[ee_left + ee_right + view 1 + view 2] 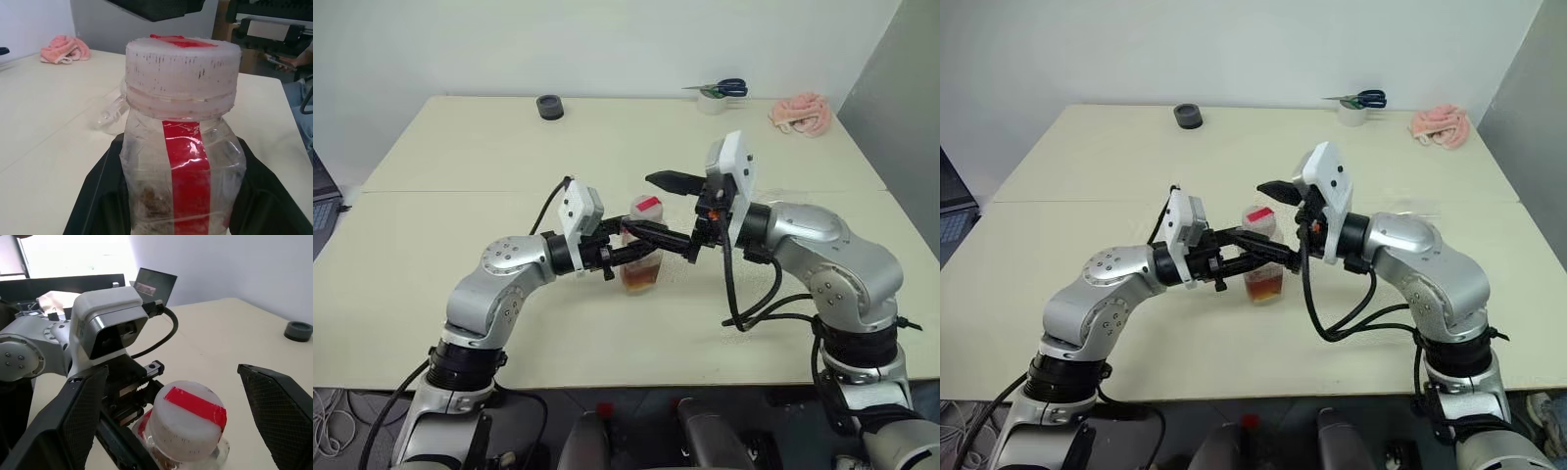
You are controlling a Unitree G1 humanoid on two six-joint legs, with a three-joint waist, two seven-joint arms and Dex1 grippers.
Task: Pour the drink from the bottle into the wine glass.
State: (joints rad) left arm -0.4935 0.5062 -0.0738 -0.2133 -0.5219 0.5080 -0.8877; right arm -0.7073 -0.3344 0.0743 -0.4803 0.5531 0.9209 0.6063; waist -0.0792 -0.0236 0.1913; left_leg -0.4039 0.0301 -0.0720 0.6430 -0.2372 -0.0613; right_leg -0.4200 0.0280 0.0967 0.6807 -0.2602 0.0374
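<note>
At frame centre the bottle (643, 257) is pinched by the left gripper (641, 251). The right gripper (183, 423), fingers spread, straddles the cap (188, 417); uncapping seems next, by closing there.

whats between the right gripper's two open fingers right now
The bottle's white cap, with its red strip, sits in the gap between the right gripper fingers, untouched by either in the right wrist view. The left gripper clamps the bottle body below.

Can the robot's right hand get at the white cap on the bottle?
Probably yes. The right gripper is open with one finger on either side of the white cap, nothing between. The left gripper holds the bottle lower down, clear of the cap.
</note>
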